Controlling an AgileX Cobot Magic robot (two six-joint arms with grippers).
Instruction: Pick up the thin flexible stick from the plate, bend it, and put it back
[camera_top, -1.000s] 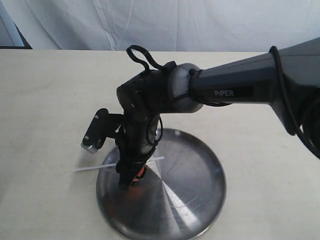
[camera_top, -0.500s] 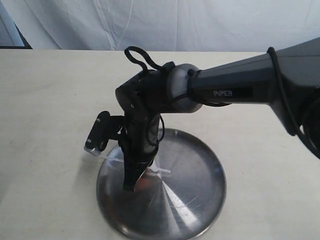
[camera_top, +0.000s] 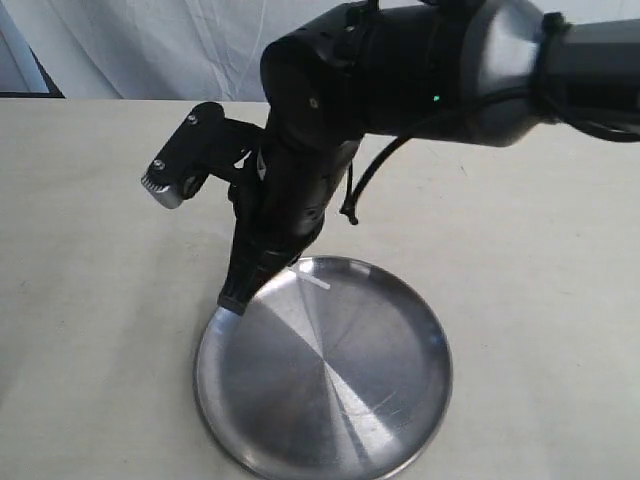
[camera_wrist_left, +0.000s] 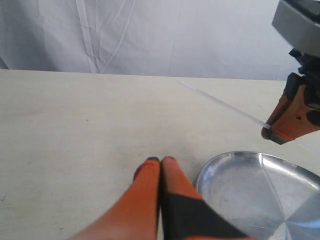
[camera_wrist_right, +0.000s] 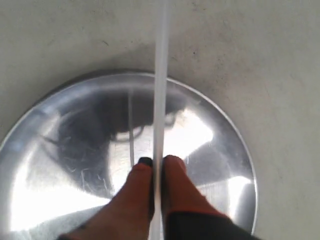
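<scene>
The plate (camera_top: 330, 400) was seen in the lower middle of the exterior view, resting on the pale table (camera_top: 90, 300), its polished surface bare. Above its upper-left rim the right gripper (camera_top: 232, 303) was held with its tips pointed down, apart from the metal.

In the right wrist view its orange fingers (camera_wrist_right: 137, 172) were shown pressed together on the thin flexible stick (camera_wrist_right: 161, 75). The stick was pinched between them and ran straight out beyond the tips, over the plate and past its rim, and a faint reflection of it was caught in the metal.

In the left wrist view the stick was seen in the air, clear of plate and table, slanting away from the right gripper's tips. The left gripper (camera_wrist_left: 160, 161) was shown there over bare table beside the plate, its fingers shut against each other with nothing between them.

Farther back in the exterior view, a wrist camera (camera_top: 180, 165) was carried at the upper left of the dark arm. A white cloth (camera_top: 150, 50) was hung behind the table's far edge.
</scene>
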